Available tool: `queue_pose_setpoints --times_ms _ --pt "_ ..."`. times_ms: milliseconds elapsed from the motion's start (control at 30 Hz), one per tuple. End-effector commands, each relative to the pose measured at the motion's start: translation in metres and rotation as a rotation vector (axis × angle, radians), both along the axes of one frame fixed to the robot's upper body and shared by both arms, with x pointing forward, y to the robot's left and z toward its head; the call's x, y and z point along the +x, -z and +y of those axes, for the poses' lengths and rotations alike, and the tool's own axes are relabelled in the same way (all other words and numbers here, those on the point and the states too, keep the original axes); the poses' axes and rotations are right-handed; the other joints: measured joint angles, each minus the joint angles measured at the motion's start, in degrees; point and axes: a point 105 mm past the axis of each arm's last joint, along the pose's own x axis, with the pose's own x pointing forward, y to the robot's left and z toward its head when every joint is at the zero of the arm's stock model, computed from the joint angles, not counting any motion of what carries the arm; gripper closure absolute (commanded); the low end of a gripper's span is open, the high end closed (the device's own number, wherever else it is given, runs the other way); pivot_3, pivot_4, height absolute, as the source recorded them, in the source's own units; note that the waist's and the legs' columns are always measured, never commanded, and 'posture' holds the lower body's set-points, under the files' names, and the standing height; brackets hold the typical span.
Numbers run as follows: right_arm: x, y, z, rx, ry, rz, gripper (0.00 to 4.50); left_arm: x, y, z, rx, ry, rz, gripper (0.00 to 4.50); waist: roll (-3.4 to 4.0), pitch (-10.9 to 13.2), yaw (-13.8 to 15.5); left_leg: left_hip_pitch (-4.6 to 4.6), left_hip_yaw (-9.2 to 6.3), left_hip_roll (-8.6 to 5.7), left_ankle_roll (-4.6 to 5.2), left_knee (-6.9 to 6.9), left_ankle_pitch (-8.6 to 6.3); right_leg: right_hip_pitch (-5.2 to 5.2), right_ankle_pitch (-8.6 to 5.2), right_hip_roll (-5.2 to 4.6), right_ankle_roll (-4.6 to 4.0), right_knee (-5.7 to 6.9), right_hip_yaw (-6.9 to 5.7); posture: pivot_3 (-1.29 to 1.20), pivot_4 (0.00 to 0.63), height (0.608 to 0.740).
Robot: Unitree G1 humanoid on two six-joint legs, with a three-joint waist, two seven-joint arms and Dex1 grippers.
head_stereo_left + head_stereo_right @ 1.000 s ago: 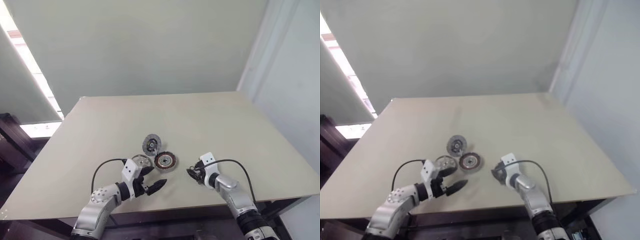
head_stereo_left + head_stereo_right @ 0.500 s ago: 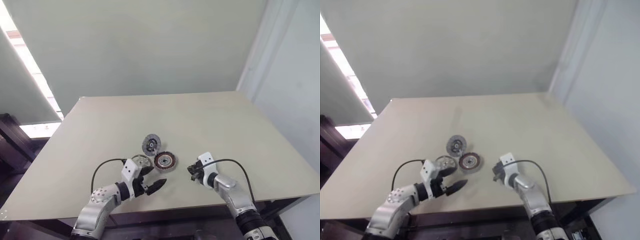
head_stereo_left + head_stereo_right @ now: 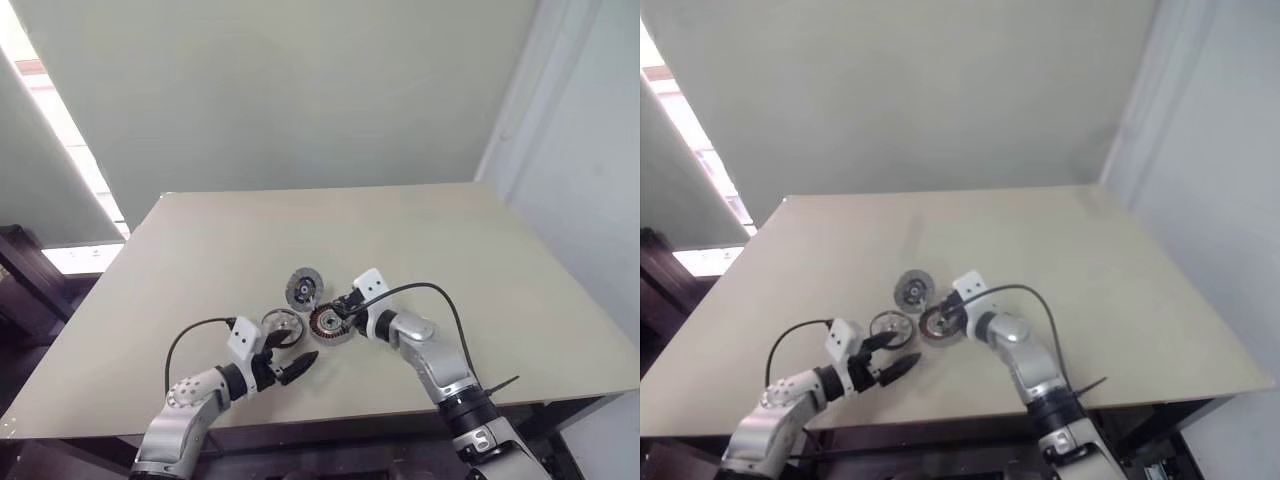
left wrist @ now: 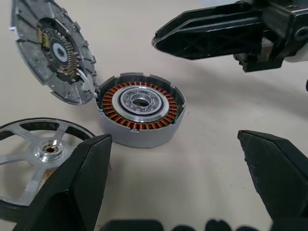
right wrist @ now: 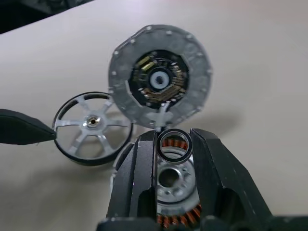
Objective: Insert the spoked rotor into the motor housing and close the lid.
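The right claw (image 5: 174, 159) is clamped on a small dark ring (image 5: 174, 146), above the motor housing (image 4: 140, 108) on the worktop (image 3: 450, 260). The lid (image 3: 302, 288) lies just beyond, the spoked rotor (image 3: 281, 325) left. The left claw (image 4: 175, 185) stands wide apart, near.

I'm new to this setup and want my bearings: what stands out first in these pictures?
Three small metal parts cluster near the front of the beige table: the motor housing with copper windings, the ribbed lid touching its far side, and the spoked rotor beside it. The right gripper hangs just over the housing, its fingers pinching a small dark ring. The left gripper waits wide open near the rotor.
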Motion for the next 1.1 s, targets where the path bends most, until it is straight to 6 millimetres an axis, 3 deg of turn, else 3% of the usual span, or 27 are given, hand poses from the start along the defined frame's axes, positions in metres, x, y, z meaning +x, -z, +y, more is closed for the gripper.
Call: queue_pose_setpoints --times_ms 33,600,1100 --pt "0.006 -0.009 0.010 -0.009 -0.008 -0.024 3.78 0.003 -0.011 0.006 0.004 -0.018 -0.055 0.00 0.01 0.0 0.0 0.00 0.00 0.00 0.00 0.00 0.00 0.00 0.00 0.00 0.00 0.00 0.00 0.00 0.000 0.740" --pt "0.016 0.016 0.013 -0.046 0.018 0.028 3.78 -0.004 -0.009 0.009 0.019 -0.031 -0.056 0.00 0.02 0.0 -0.1 0.01 0.00 0.00 0.00 -0.02 0.00 -0.01 0.00 0.01 0.00 0.01 0.00 0.00 0.000 0.740" --pt "0.022 0.023 0.016 -0.048 0.038 0.036 3.78 -0.002 -0.014 0.007 0.016 -0.026 -0.067 0.00 0.05 0.0 -0.1 0.02 -0.01 0.01 0.00 -0.03 0.00 -0.02 0.02 0.02 0.01 0.02 0.00 0.00 0.000 0.740"
